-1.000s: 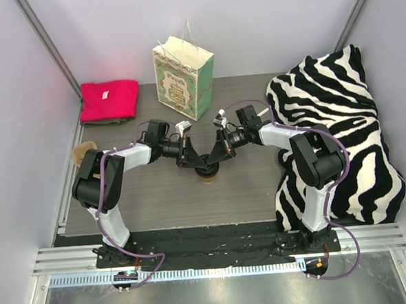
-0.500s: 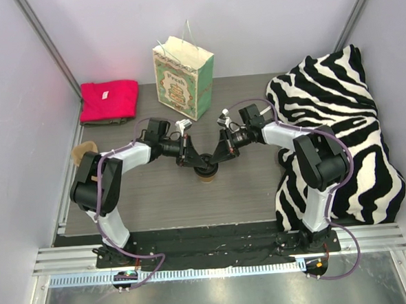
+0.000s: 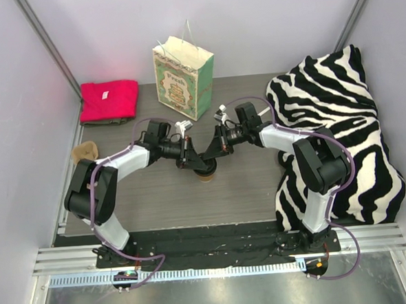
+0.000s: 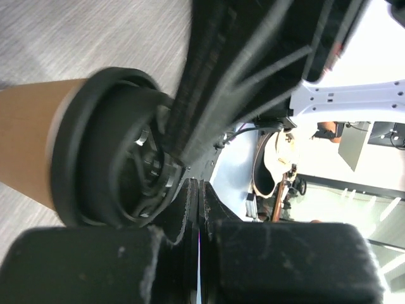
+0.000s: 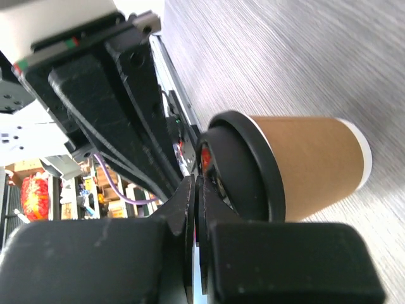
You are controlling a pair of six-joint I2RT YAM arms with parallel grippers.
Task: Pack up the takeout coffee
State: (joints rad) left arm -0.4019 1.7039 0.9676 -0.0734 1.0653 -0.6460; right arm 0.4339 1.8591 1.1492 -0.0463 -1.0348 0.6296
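Kraft cup [image 5: 310, 164] plain; black lid [image 5: 250, 168] on.

Matt kraft-paper cup [image 5: 310, 161]; smooth black plastic lid [image 5: 267, 170]; grey wood-grain table [image 5: 285, 50].

Tan kraft cup [image 5: 310, 161] stands upright mid-table, black lid [image 5: 250, 171] on top.
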